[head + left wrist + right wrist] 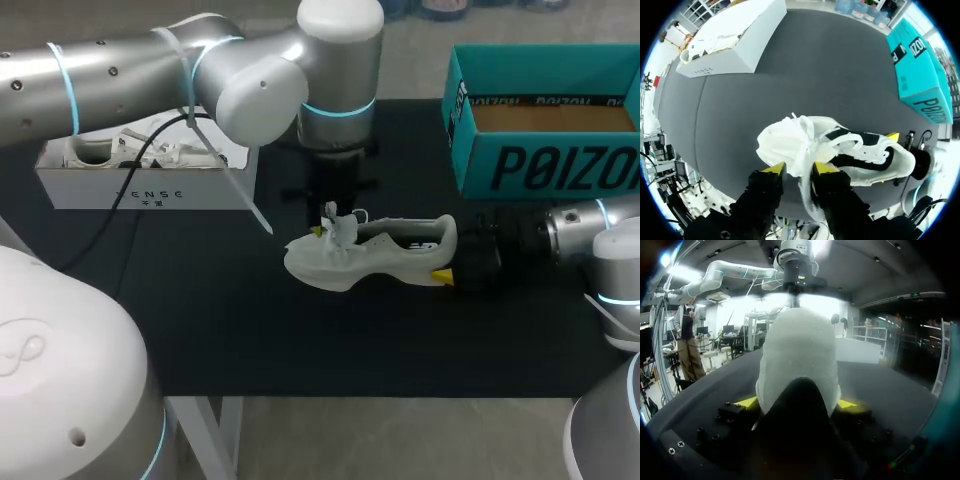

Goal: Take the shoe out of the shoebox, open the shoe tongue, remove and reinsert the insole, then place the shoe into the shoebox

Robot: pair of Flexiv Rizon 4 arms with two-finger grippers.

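A white shoe (370, 255) with dark lining lies on its sole in the middle of the black mat, toe pointing left. My left gripper (800, 169) hangs over the forefoot. Its fingers stand a little apart, open, with the raised white tongue (799, 150) running up between them. My right gripper (797, 402) is at the shoe's heel (800, 355), one yellow tip on each side of it, shut on the shoe. In the head view the right gripper (450, 258) shows one yellow tip against the heel. The teal shoebox (545, 170) stands open at the back right.
A white box (150, 185) holding another white shoe sits at the back left, also seen behind the shoe in the left wrist view (735, 55). The teal shoebox (920, 75) is close behind the right arm. Bare black mat (300, 340) stretches toward the front edge.
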